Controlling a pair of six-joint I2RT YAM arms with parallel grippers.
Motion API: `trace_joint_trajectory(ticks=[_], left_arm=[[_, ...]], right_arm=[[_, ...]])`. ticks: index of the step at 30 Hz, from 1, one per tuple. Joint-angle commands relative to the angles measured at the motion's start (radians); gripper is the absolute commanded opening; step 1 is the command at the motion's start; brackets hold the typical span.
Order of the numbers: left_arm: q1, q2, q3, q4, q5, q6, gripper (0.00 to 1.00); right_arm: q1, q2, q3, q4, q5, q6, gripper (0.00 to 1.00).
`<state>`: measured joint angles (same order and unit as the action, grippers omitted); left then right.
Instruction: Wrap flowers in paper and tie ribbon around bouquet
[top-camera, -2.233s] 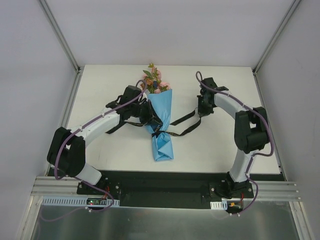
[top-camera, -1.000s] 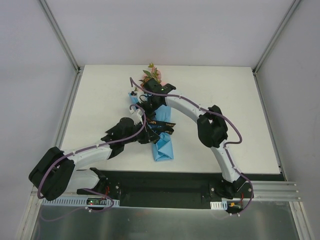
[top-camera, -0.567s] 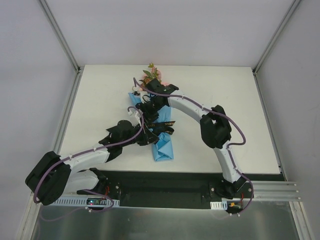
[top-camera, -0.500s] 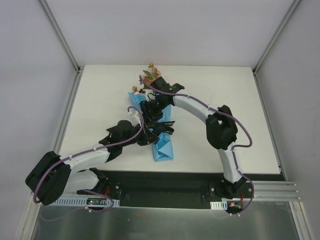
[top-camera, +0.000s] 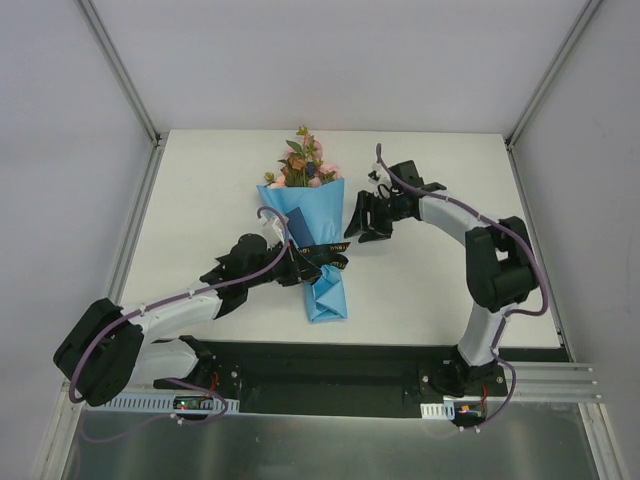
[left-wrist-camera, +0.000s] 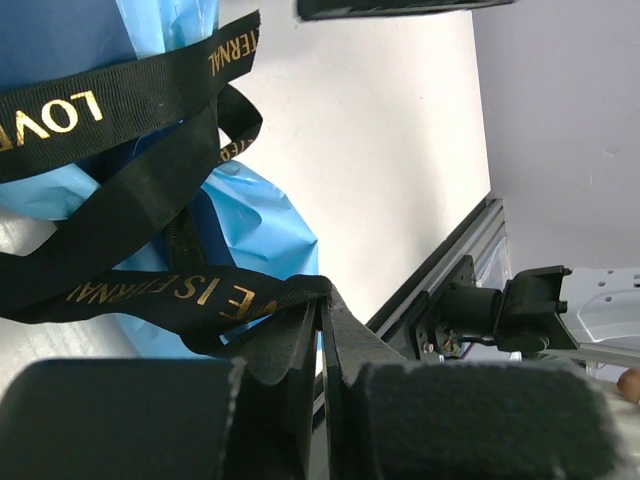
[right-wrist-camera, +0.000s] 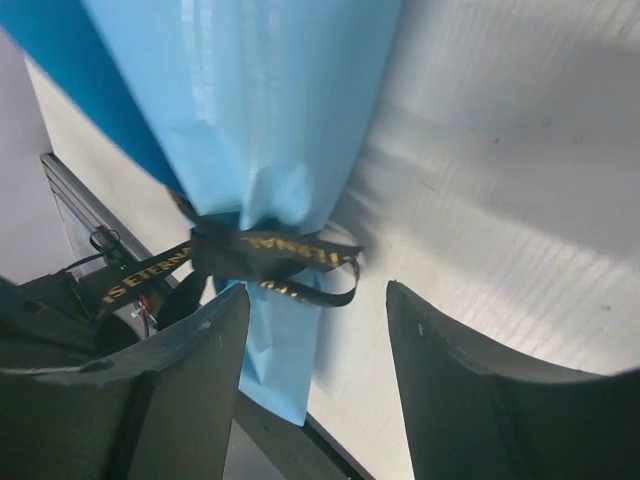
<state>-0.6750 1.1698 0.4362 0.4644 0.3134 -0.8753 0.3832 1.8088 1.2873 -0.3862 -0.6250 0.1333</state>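
Observation:
The bouquet lies on the white table, its light blue paper (top-camera: 318, 215) cone pointing toward me and the pink and orange flowers (top-camera: 300, 165) at the far end. A black ribbon (top-camera: 322, 262) with gold lettering is knotted round the cone's narrow part. My left gripper (top-camera: 291, 268) sits just left of the knot, shut on a ribbon (left-wrist-camera: 150, 292) end pinched at its tips (left-wrist-camera: 322, 306). My right gripper (top-camera: 362, 222) hovers right of the cone, open and holding nothing. In its wrist view the right gripper (right-wrist-camera: 318, 288) looks down on the ribbon (right-wrist-camera: 270, 252) and paper (right-wrist-camera: 270, 100).
The black base rail (top-camera: 330, 365) runs along the near table edge, just past the cone's tip. Metal frame posts (top-camera: 135, 100) rise at the back corners. White walls close in the table on three sides.
My right arm has pulled back from over the bouquet to its right side, and its jaws have opened, letting go of the ribbon. The left gripper has kept its hold.

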Motion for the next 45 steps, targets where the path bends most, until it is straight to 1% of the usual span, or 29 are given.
trace_joint_trajectory(ticks=[1, 4, 6, 13, 16, 17, 19, 20, 22, 23, 27, 28, 30, 32, 33, 35, 36, 38, 39, 40, 41, 42, 43, 44, 45], left_arm=[[-0.008, 0.025, 0.055, -0.013, 0.033, -0.008, 0.02], [-0.006, 0.031, 0.053, -0.006, 0.039, -0.016, 0.02], [-0.003, 0.034, 0.053, -0.009, 0.039, -0.017, 0.02], [0.003, 0.034, 0.059, -0.012, 0.041, -0.016, 0.02], [0.005, 0.041, 0.064, -0.012, 0.044, -0.016, 0.02], [0.006, 0.041, 0.064, -0.012, 0.044, -0.017, 0.02], [0.006, 0.039, 0.062, -0.013, 0.041, -0.019, 0.02], [0.008, 0.037, 0.062, -0.015, 0.041, -0.016, 0.02], [0.009, 0.036, 0.061, -0.017, 0.035, -0.014, 0.02], [0.009, 0.037, 0.059, -0.015, 0.033, -0.014, 0.02], [0.012, 0.047, 0.059, -0.01, 0.029, -0.013, 0.02], [0.012, 0.048, 0.061, -0.01, 0.03, -0.014, 0.02], [0.014, 0.048, 0.058, -0.007, 0.03, -0.014, 0.01], [0.011, 0.047, 0.055, 0.006, 0.033, -0.016, 0.01], [0.012, 0.039, 0.046, 0.011, 0.032, -0.016, 0.01], [0.011, 0.03, 0.035, 0.029, 0.032, -0.017, 0.02], [0.011, 0.013, 0.023, 0.034, 0.029, -0.016, 0.02], [0.011, -0.005, 0.012, 0.031, 0.021, -0.01, 0.02], [0.011, -0.021, 0.004, 0.025, 0.015, -0.008, 0.02], [0.011, -0.027, -0.002, 0.02, 0.012, -0.008, 0.02], [0.011, -0.033, -0.007, 0.02, 0.007, -0.01, 0.02], [0.011, -0.033, -0.011, 0.02, 0.007, -0.011, 0.02], [0.012, -0.032, -0.011, 0.02, 0.006, -0.011, 0.02], [0.011, -0.027, -0.01, 0.019, 0.009, -0.01, 0.02], [0.012, -0.018, -0.007, 0.02, 0.01, -0.011, 0.02]], right_arm=[[0.011, 0.073, 0.004, 0.112, -0.062, -0.023, 0.59], [0.011, 0.107, 0.009, 0.158, -0.123, -0.014, 0.57], [0.011, 0.132, 0.007, 0.193, -0.143, -0.001, 0.51], [0.011, 0.138, -0.017, 0.239, -0.169, 0.017, 0.41], [0.016, 0.133, -0.025, 0.242, -0.179, 0.017, 0.31], [0.016, 0.127, -0.032, 0.242, -0.171, 0.019, 0.24], [0.017, 0.095, -0.048, 0.233, -0.176, 0.017, 0.17], [0.019, 0.078, -0.055, 0.233, -0.17, 0.015, 0.12], [0.029, 0.031, -0.06, 0.219, -0.166, 0.011, 0.06], [0.036, 0.021, -0.045, 0.186, -0.16, 0.002, 0.0], [0.091, -0.012, 0.026, 0.12, -0.167, -0.015, 0.0], [0.127, -0.014, 0.046, 0.103, -0.159, -0.021, 0.0], [0.163, -0.002, 0.136, 0.066, -0.145, -0.021, 0.0], [0.212, 0.061, 0.214, 0.035, -0.139, -0.009, 0.01], [0.232, 0.095, 0.307, 0.009, -0.127, -0.012, 0.0], [0.284, 0.151, 0.389, -0.072, -0.11, -0.032, 0.0], [0.298, 0.206, 0.42, -0.082, -0.12, -0.028, 0.0], [0.329, 0.228, 0.434, -0.097, -0.115, -0.037, 0.0], [0.332, 0.213, 0.42, -0.102, -0.09, -0.041, 0.0], [0.324, 0.192, 0.371, -0.099, -0.062, -0.038, 0.0], [0.318, 0.169, 0.348, -0.091, -0.018, -0.037, 0.05], [0.307, 0.143, 0.322, -0.073, -0.012, -0.025, 0.11], [0.277, 0.08, 0.246, -0.044, -0.012, -0.011, 0.19], [0.257, 0.049, 0.212, 0.002, -0.005, 0.017, 0.34], [0.24, 0.014, 0.175, 0.013, 0.004, 0.019, 0.4]])
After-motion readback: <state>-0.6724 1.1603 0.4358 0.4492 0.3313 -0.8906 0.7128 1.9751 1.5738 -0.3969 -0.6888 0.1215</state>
